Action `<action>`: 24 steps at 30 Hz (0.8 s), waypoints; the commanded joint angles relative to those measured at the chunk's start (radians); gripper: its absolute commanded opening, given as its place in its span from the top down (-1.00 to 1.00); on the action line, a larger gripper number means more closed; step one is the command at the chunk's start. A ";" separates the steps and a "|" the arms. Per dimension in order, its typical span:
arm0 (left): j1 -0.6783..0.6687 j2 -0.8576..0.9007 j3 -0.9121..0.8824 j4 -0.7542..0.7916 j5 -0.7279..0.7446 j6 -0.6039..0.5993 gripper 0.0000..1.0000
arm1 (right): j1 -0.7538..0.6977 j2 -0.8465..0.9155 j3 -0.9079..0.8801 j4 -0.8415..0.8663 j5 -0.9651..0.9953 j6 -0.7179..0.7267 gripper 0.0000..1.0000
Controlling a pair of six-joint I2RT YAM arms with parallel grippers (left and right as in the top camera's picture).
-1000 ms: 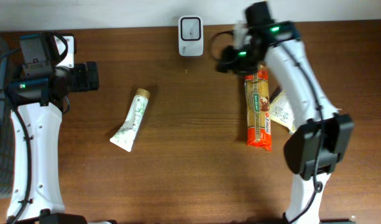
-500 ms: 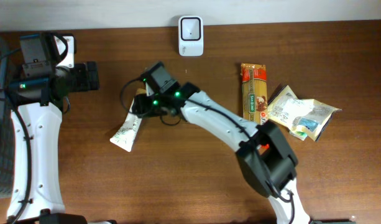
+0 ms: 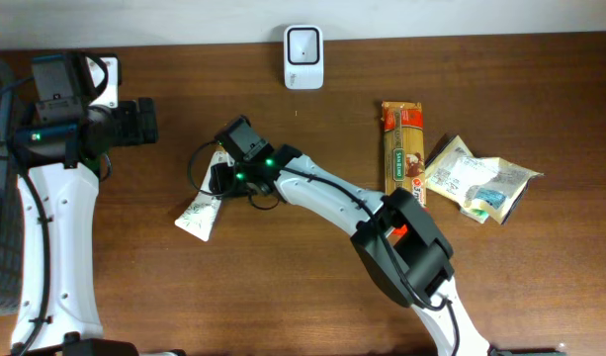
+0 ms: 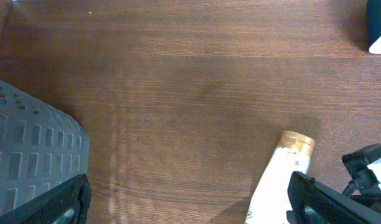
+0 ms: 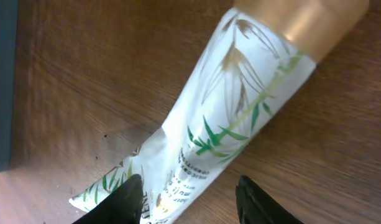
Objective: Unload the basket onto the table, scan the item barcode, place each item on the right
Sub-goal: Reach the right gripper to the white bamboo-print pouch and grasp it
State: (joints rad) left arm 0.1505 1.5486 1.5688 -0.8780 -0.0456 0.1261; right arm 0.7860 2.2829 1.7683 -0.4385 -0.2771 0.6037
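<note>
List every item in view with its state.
Tube: lying flat, cap on.
Right gripper: open, fingers straddling the tube.
Left gripper: open, empty.
Scanner: at the back, untouched.
Pasta pack: lying flat, untouched.
Pouch: crumpled, lying beside the pasta pack.

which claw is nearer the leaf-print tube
Right. The right claw is over the leaf-print tube, a finger on each side; the left claw hangs off to its left, well apart.
</note>
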 commanded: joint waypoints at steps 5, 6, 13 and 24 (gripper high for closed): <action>0.005 0.001 0.000 0.001 -0.004 -0.008 -0.99 | 0.026 0.063 -0.007 0.059 0.066 0.007 0.13; 0.005 0.001 0.000 0.001 -0.004 -0.008 -0.98 | 0.026 0.064 -0.007 0.063 0.060 0.007 0.13; 0.005 0.001 0.000 0.001 -0.004 -0.008 -0.99 | -0.011 0.066 -0.005 -0.072 0.040 0.007 0.13; 0.005 0.001 0.000 0.001 -0.004 -0.008 -0.98 | -0.235 0.066 0.132 -0.475 -0.134 -0.338 0.10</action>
State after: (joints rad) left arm 0.1501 1.5486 1.5688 -0.8783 -0.0460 0.1261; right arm 0.5621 2.3405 1.8439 -0.8642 -0.4419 0.4347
